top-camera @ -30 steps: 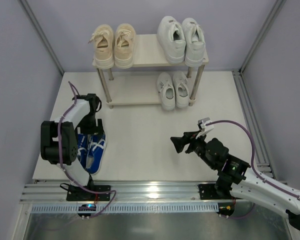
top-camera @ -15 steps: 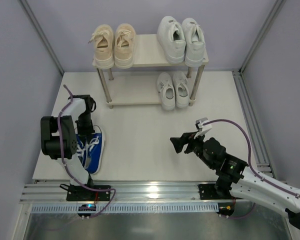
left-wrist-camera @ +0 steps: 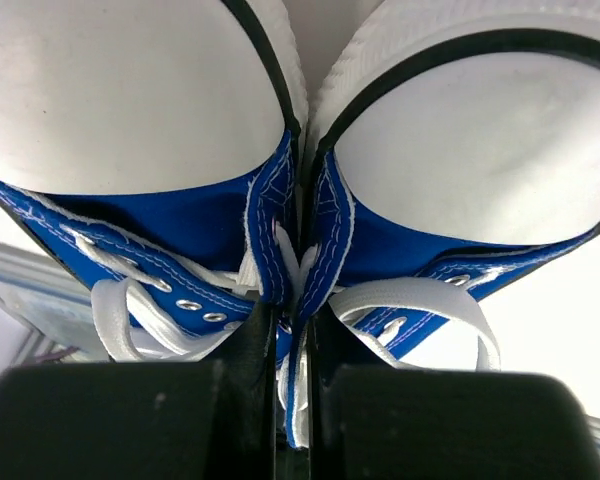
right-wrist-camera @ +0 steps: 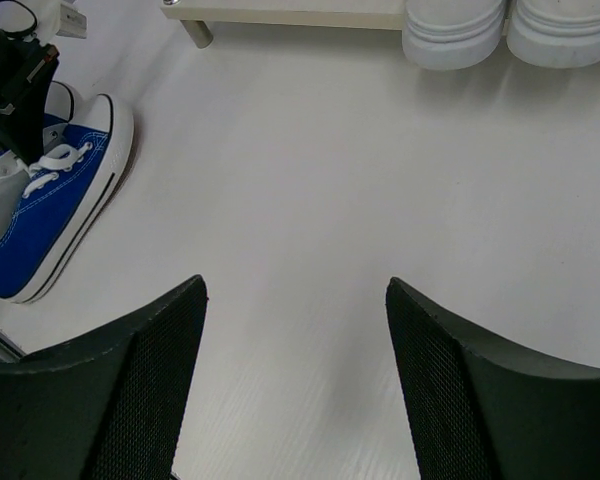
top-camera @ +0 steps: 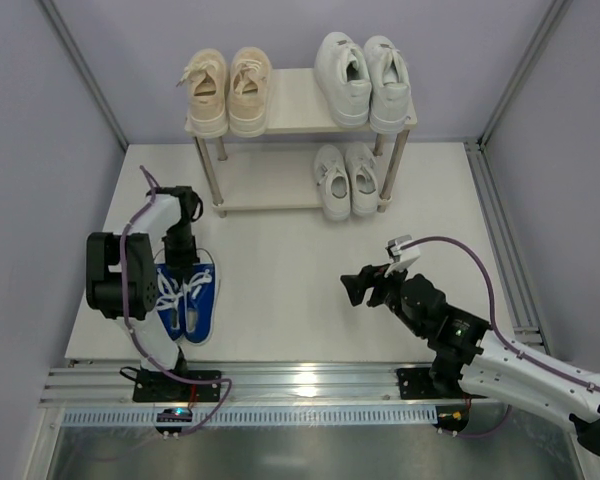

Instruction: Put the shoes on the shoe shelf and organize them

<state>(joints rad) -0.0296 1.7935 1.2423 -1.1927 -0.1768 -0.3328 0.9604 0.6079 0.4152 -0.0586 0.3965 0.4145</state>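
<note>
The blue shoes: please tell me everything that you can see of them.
The blue shoes are a small canvas-looking pair with white toe caps, white laces and black-lined white sole edges. They stand upright, side by side, on the table near its left front, toes toward the shoe shelf. The left end effector is shut on their inner sides by the laces.

No writing can be read. The blue shoes [top-camera: 192, 300] bear no legible mark; a white tag [top-camera: 401, 243] is too small.
</note>
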